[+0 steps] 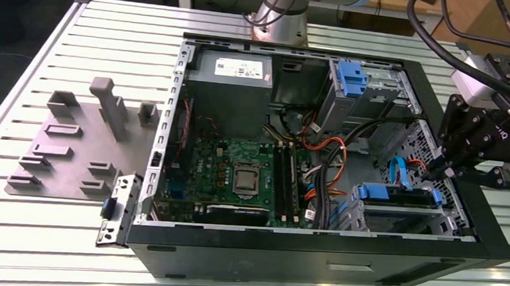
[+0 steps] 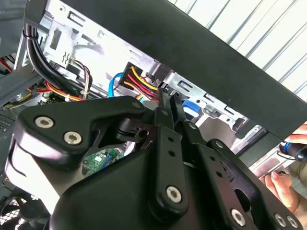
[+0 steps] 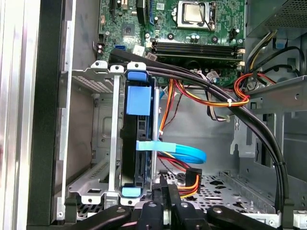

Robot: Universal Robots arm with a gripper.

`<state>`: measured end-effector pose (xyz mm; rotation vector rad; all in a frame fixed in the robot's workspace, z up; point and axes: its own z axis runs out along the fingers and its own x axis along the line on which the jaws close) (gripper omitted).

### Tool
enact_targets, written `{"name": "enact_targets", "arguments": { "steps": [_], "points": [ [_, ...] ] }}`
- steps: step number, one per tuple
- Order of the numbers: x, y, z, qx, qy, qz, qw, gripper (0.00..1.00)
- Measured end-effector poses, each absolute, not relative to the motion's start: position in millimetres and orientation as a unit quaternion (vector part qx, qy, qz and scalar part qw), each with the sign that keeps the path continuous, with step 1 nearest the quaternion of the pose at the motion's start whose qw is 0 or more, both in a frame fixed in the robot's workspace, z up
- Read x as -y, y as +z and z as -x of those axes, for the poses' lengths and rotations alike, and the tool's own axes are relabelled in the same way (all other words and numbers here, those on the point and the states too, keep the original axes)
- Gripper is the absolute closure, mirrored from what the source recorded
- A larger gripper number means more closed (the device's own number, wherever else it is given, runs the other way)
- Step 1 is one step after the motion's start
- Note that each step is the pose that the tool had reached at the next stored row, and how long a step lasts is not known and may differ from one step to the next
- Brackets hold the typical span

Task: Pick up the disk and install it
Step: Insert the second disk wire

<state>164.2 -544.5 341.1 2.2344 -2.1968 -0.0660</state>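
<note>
The disk [image 3: 139, 143] stood on edge in its blue plastic carrier inside the metal drive cage [image 3: 91, 139], blue tab outward. In the exterior view, the carrier's blue end [image 1: 398, 194] showed atop that cage.

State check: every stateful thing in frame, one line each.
Computer case: side panel off, interior exposed.
Disk: seated on edge in the metal drive cage, blue carrier showing.
Gripper: fingers together, empty, at the cage's edge.
CPU socket: no cooler fitted.
Blue data cable: loose, curling beside the disk.
</note>
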Motion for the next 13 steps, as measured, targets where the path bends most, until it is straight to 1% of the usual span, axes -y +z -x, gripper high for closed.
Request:
{"name": "enact_targets", "arguments": {
  "steps": [5, 10, 13],
  "points": [
    [544.5, 341.0, -163.6, 0.701, -0.021, -0.713, 0.003, 0.84],
    [544.5, 341.0, -147.8, 0.701, -0.014, -0.713, -0.003, 0.84],
    [544.6, 341.5, -145.8, 0.701, -0.013, -0.713, -0.003, 0.84]
  ]
}}
